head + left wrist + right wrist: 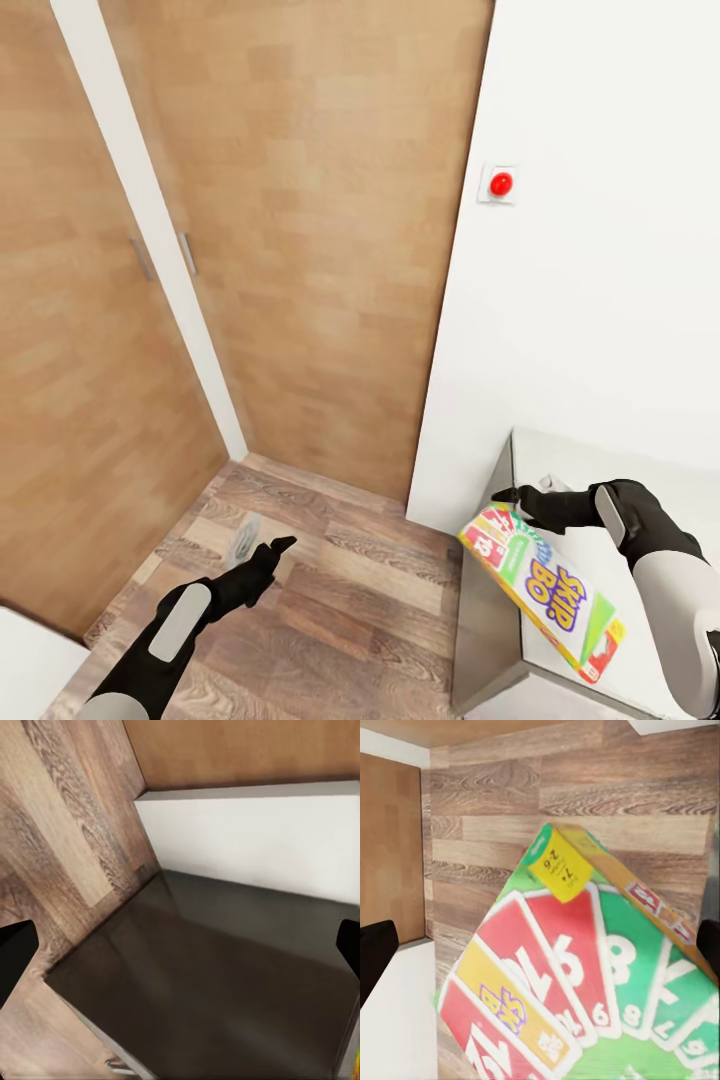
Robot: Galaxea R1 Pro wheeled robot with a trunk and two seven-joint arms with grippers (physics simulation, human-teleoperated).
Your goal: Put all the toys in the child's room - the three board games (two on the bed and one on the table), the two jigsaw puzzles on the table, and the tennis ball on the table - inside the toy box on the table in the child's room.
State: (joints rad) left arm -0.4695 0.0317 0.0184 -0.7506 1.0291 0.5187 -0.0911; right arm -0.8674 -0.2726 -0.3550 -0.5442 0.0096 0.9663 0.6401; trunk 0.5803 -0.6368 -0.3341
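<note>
Wood-plank floor (340,600); right pincer (508,496) open over Skip-Bo box (545,595), tilted, long axis diagonal; left pincer (280,546) released.

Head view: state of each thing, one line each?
Skip-Bo box: near the right gripper, tilted, over the desk edge.
Right gripper: open, not gripping the box.
Left gripper: empty, above the floor; open or shut unclear.
Wooden doors: closed.

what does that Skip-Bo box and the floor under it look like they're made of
Skip-Bo box: looks like printed cardboard with a smooth finish, going by its thin flat edges and bright card artwork. Floor: looks like matte wood plank or laminate, with visible grain and board seams. As a render, both are guesses.
</note>
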